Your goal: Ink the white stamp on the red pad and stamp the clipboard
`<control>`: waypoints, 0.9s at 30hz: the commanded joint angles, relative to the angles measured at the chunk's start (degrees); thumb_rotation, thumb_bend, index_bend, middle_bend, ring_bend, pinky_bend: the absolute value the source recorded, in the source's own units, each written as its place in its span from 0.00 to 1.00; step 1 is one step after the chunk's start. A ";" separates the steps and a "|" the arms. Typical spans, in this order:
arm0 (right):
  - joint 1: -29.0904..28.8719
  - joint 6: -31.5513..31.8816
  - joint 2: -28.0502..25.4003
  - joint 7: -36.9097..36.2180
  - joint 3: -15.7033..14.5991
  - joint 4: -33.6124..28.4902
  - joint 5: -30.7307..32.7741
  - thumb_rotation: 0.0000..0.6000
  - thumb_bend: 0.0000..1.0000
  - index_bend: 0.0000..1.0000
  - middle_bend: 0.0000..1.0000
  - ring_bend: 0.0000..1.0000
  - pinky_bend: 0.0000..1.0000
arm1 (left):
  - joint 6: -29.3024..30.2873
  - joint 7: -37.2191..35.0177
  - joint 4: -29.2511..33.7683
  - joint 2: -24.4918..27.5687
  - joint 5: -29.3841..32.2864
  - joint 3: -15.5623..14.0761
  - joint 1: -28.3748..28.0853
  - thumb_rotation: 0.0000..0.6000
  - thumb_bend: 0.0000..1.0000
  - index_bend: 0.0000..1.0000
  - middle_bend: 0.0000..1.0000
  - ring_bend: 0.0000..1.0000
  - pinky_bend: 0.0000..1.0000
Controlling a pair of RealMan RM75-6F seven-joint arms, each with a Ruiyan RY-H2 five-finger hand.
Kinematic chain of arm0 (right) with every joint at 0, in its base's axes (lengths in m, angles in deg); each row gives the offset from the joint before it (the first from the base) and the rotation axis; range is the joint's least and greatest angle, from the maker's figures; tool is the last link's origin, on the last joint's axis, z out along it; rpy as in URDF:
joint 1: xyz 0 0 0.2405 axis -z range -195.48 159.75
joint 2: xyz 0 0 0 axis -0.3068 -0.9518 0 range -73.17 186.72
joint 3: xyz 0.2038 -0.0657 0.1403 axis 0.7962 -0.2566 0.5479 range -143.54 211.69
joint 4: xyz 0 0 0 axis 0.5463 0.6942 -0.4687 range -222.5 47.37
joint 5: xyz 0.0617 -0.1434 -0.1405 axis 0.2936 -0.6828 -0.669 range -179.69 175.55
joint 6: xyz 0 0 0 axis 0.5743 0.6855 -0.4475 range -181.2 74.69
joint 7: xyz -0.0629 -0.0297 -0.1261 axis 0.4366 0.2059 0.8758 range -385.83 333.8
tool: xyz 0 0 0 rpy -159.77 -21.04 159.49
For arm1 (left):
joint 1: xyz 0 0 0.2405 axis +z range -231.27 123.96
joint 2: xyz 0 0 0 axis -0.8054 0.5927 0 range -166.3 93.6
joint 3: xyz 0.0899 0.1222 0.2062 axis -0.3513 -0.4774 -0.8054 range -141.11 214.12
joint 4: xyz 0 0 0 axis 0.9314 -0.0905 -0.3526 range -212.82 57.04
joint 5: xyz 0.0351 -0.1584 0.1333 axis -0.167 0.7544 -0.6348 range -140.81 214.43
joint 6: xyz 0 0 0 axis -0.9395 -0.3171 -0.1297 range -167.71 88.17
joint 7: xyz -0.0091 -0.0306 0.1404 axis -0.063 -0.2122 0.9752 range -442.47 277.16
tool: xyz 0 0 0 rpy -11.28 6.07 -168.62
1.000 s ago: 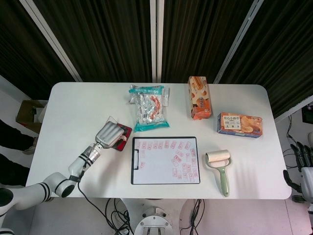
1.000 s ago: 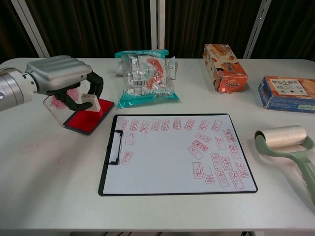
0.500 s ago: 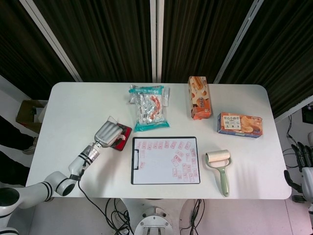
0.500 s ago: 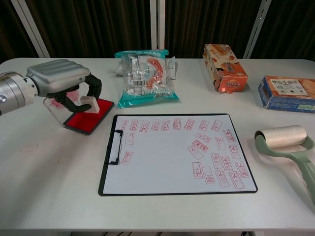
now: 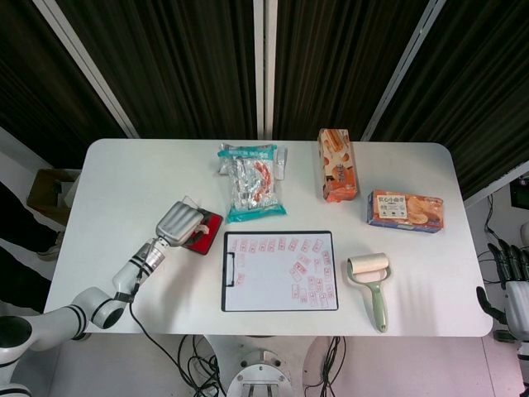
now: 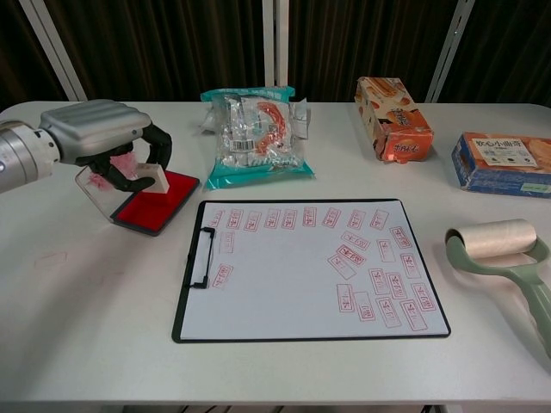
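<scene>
One step is in hand: inking. Left hand (image 6: 95, 133) fingers (image 6: 146, 168) pinch the white stamp (image 6: 151, 181) over the red pad (image 6: 159, 200), left of the surface's centre. Next, carry it right to the clipboard (image 6: 301, 268). Right hand (image 5: 514, 285) hangs empty, fingers apart.

The white rounded bench (image 5: 124, 178) carries a black clipboard (image 6: 194, 297) near centre, red ink pad (image 6: 151, 211) left, teal snack bag (image 6: 254, 138) and two orange boxes (image 6: 392, 116) far, green lint roller (image 6: 504, 249) right.
</scene>
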 commanded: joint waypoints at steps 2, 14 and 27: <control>0.06 0.11 -0.05 0.15 0.00 -0.06 0.01 1.00 0.32 0.00 0.00 0.00 0.00 | -0.25 -0.70 -0.89 -0.52 0.17 -0.24 -0.04 1.00 0.45 0.69 0.70 0.99 1.00; -0.05 -0.28 0.04 0.38 -0.34 -0.12 -0.27 1.00 0.32 0.00 0.00 0.00 0.00 | -1.31 -2.83 -3.56 -1.96 0.64 -0.93 -0.09 1.00 0.46 0.70 0.70 1.00 1.00; -0.15 -0.29 -0.20 0.54 -0.53 -0.32 -0.61 1.00 0.32 0.00 0.00 0.00 0.00 | -1.08 -4.14 -5.40 -3.18 0.25 -1.46 -0.03 1.00 0.46 0.70 0.71 1.00 1.00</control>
